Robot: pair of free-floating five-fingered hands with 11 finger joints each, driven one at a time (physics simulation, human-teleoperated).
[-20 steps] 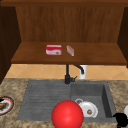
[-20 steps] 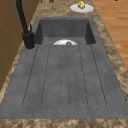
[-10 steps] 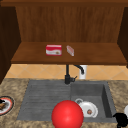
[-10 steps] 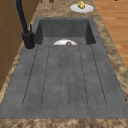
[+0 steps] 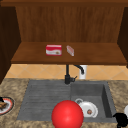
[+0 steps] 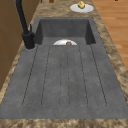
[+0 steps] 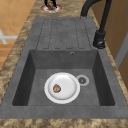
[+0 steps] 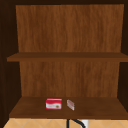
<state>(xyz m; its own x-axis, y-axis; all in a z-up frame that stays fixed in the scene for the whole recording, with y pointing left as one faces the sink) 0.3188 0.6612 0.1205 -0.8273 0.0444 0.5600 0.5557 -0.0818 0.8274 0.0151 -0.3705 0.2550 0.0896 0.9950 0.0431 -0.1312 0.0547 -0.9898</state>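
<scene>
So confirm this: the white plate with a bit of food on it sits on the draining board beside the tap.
Not quite. The white plate with the bit of food lies in the sink basin, next to the drain, not on the draining board. The right side view shows it.

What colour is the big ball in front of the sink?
The big ball is bright red. It shows best in the front view, by the sink's front edge.
</scene>
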